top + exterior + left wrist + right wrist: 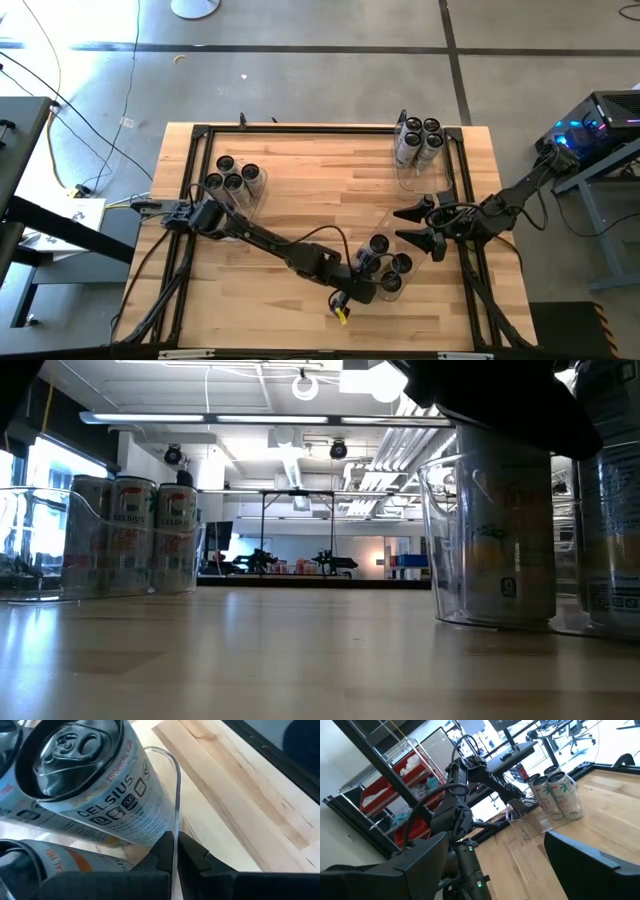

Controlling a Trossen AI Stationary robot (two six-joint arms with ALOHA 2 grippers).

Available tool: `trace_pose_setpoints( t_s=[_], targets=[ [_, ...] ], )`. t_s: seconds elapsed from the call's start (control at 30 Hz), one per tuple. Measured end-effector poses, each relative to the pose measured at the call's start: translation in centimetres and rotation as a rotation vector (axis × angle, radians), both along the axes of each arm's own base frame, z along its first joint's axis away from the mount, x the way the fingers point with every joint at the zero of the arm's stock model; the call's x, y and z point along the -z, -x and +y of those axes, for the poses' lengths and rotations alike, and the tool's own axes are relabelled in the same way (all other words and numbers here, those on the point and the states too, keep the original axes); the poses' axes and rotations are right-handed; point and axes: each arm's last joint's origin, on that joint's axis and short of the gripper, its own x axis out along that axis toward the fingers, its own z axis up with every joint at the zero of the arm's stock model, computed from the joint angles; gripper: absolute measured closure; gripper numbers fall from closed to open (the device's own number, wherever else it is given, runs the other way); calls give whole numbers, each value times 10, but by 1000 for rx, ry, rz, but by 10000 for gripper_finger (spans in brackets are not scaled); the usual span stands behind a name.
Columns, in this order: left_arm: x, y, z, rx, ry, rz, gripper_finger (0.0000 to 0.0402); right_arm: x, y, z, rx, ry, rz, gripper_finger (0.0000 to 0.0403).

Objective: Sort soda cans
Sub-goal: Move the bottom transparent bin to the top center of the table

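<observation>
Concrete floor surrounds a light wooden table [300, 210] edged by a black frame, seen from directly above. Three groups of soda cans stand on it, each with dark round tops and pale sides.

One group of four cans [232, 177] sits in a clear bin [252, 203] near the far left corner of the table. A second group of four cans [418, 138] stands in another clear bin [418, 178] near the far right corner. A third group of cans [385, 262] sits in a third clear bin [176, 775] near the front edge, right of centre.

The left arm stretches diagonally from the table's left side to that front group. In its wrist view, the left gripper [175, 851] has its two dark fingers drawn together on the thin clear wall of the bin, pinching the rim between them. Just beyond the wall, inside the bin, a can [95, 785] printed with the word CELSIUS fills much of the view.

The right arm reaches in from the table's right side. The right gripper [425, 228] has its jaws spread wide apart and holds nothing; it sits just beside the front group, between it and the far right group.

From table height, cans in a clear bin [130, 535] show at the left, and a large near can [500, 530] inside a clear bin shows at the right.
</observation>
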Motion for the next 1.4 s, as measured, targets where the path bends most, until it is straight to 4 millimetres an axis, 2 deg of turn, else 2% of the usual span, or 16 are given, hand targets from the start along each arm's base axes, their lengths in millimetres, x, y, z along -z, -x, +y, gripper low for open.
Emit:
trace_pose_setpoints(
  t_s=[0.17,0.33,0.73,0.9,1.03,1.17,1.3,1.4],
  targets=[
    [-5,2,-6,-38,-28,-44,398,0,0,0,0,1,0,77],
    [-7,3,-8,-33,-29,-49,374,1,0,0,0,5,7,77],
    [-11,6,-11,15,-2,-35,246,2,0,0,0,19,19,77],
    [-28,12,-15,48,39,-49,225,3,0,0,6,29,28,77],
    [-47,19,-21,69,62,-83,223,5,-1,1,13,37,37,77],
    [-56,27,-27,79,55,-80,222,7,-3,1,27,62,47,77],
    [-81,43,-26,53,56,-68,223,7,-5,1,82,79,62,77],
    [-91,61,-19,-4,49,-33,229,-8,-4,0,110,70,91,77]
  ],
)
